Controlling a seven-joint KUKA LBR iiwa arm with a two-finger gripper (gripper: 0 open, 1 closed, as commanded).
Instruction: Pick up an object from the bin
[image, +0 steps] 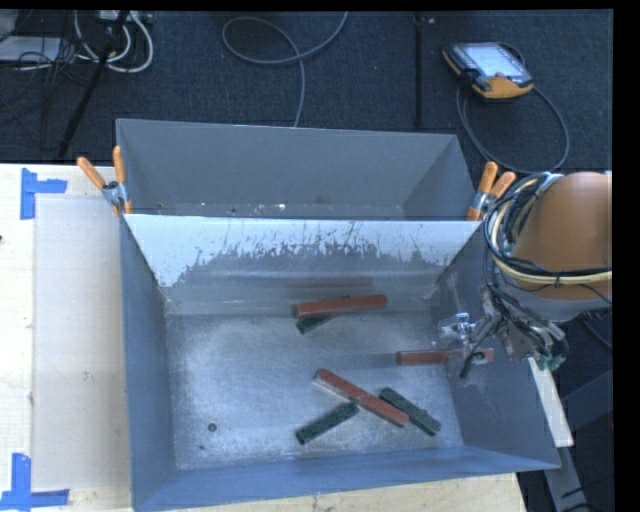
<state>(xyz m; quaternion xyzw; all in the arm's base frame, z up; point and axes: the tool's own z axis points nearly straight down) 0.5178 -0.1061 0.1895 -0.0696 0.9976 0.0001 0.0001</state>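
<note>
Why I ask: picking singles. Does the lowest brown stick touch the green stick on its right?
Touching: in the camera view brown stick overlaps green stick.

The grey metal bin (230, 380) is showing a matt, scuffed floor and scratched back wall. The reddish-brown sticks (340, 304) and dark green sticks (327, 423) are looking matt; the arm's orange cover (565, 235) is gleaming smoothly.

Grey bin (290, 180) with whitish scuffed streaks, reddish-brown bars (340, 304), dark green bars (327, 423), orange wrist cover (565, 235)
</note>
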